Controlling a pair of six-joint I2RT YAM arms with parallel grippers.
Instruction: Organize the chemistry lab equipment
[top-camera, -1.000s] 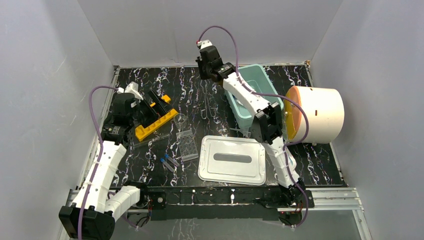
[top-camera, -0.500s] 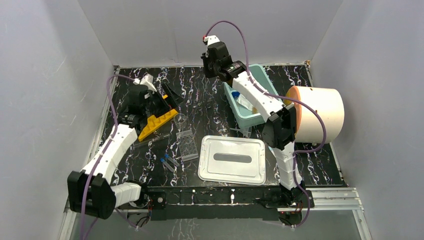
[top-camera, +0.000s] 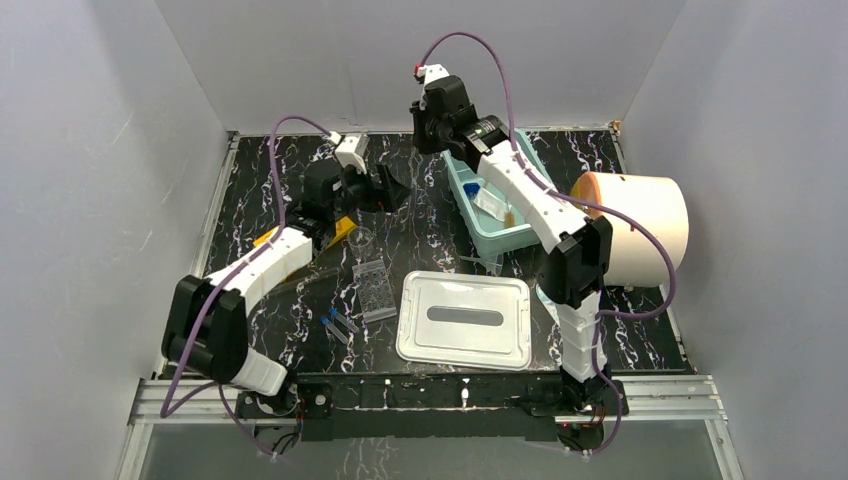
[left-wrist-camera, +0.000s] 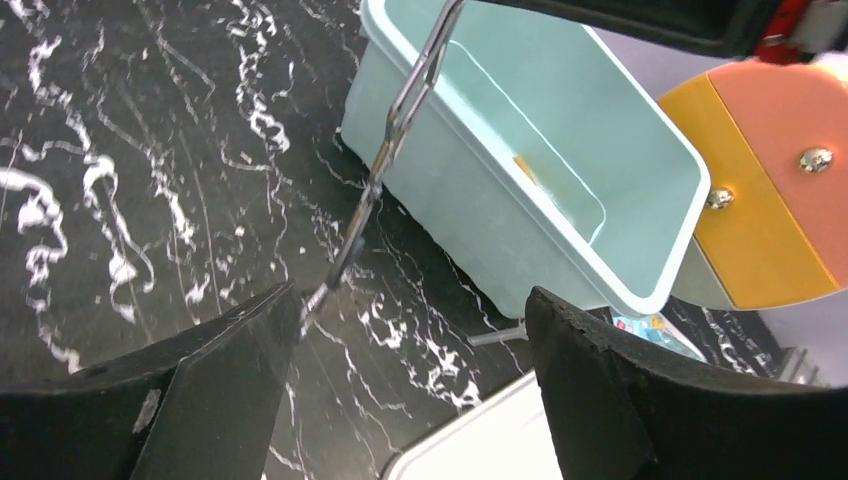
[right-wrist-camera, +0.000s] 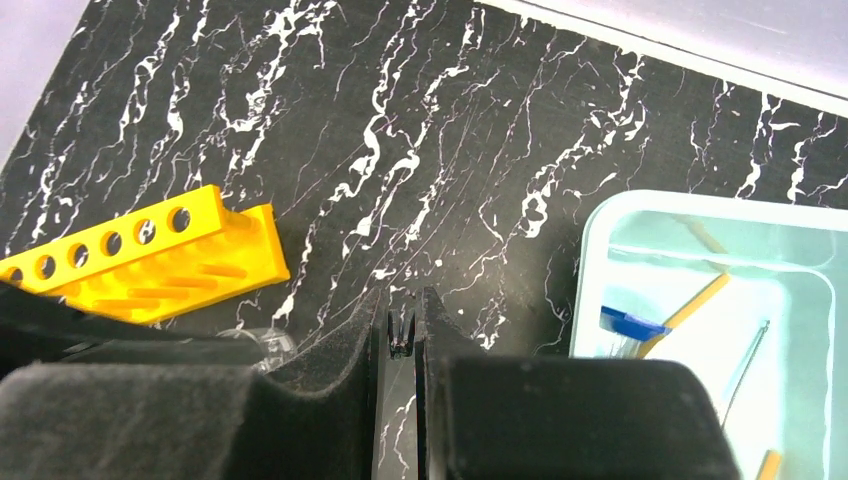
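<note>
My right gripper hangs over the back of the table, left of the teal bin. It is shut on the metal forceps, which hang down well above the table; they show end-on between the closed fingers in the right wrist view. My left gripper is open wide and empty, with the forceps' tip beside its left finger. The yellow test-tube rack lies partly under the left arm. A clear beaker, a well plate and blue-capped tubes lie mid-table.
The teal bin holds a blue-capped tube and amber tubing. A white lid lies at the front. A white and orange cylinder lies at the right. A small clear tube lies by the bin.
My left arm has swung from the rack at the left toward the middle back, its gripper open. My right gripper has moved a little right and up.
</note>
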